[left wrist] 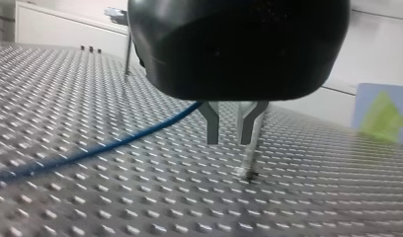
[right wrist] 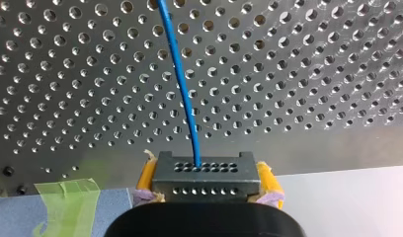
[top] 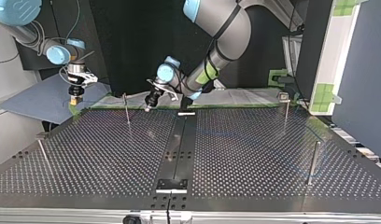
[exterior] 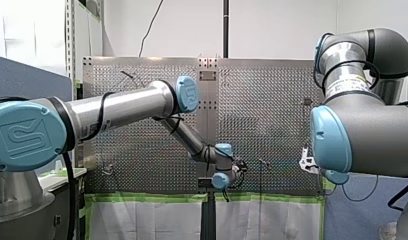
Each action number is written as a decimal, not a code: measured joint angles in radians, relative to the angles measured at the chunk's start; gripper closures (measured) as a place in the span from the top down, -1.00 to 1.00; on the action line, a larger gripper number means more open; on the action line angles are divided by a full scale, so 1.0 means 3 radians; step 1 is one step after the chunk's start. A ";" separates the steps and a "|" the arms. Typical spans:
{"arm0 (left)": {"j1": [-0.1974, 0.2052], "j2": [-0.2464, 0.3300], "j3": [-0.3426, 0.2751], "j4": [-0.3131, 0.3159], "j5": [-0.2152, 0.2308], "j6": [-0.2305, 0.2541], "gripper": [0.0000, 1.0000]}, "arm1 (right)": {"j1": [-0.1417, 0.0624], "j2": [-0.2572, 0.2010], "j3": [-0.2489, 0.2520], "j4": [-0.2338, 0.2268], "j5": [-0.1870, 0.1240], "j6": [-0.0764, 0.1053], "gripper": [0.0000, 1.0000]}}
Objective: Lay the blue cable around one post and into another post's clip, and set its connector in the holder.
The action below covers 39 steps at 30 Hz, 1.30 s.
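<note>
In the right wrist view my right gripper [right wrist: 204, 170] is shut with its yellow pads [right wrist: 146, 175] on a dark connector block [right wrist: 205, 181]. The blue cable [right wrist: 182, 74] leaves the block and runs away over the perforated plate. In the top view that gripper [top: 75, 100] hangs past the table's far left corner. My left gripper [left wrist: 230, 143] hovers low over the plate with its metal fingers [left wrist: 211, 123] slightly apart and nothing between the tips. The blue cable [left wrist: 105, 146] passes beside one finger and trails off along the plate. A thin post [left wrist: 252, 157] stands just ahead of the fingers.
Thin posts stand on the table at the top view's far left [top: 127, 111], far right [top: 285, 111], near right [top: 313, 162] and near left [top: 44, 156]. A black strip [top: 181, 144] runs down the middle. Green tape [right wrist: 66, 197] marks the table's edge.
</note>
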 joint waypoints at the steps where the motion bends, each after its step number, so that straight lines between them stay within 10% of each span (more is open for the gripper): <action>1: 0.0000 0.0021 0.0013 0.0000 -0.0003 0.0021 -0.07 | 0.0000 0.0000 0.0000 0.0000 0.0000 0.0000 -1.00; 3: 0.0000 0.0044 0.0023 -0.0002 -0.0007 0.0053 0.51 | 0.0000 0.0001 0.0000 0.0000 -0.0001 0.0000 -1.00; 8: -0.0004 0.0067 0.0001 -0.0048 -0.0006 0.0110 1.00 | 0.0000 0.0005 0.0000 0.0003 -0.0002 0.0000 -1.00; 39: -0.0034 0.0471 -0.0587 -0.0684 -0.0045 0.0949 1.00 | 0.0019 0.0017 0.0000 0.0062 -0.0002 0.0000 -1.00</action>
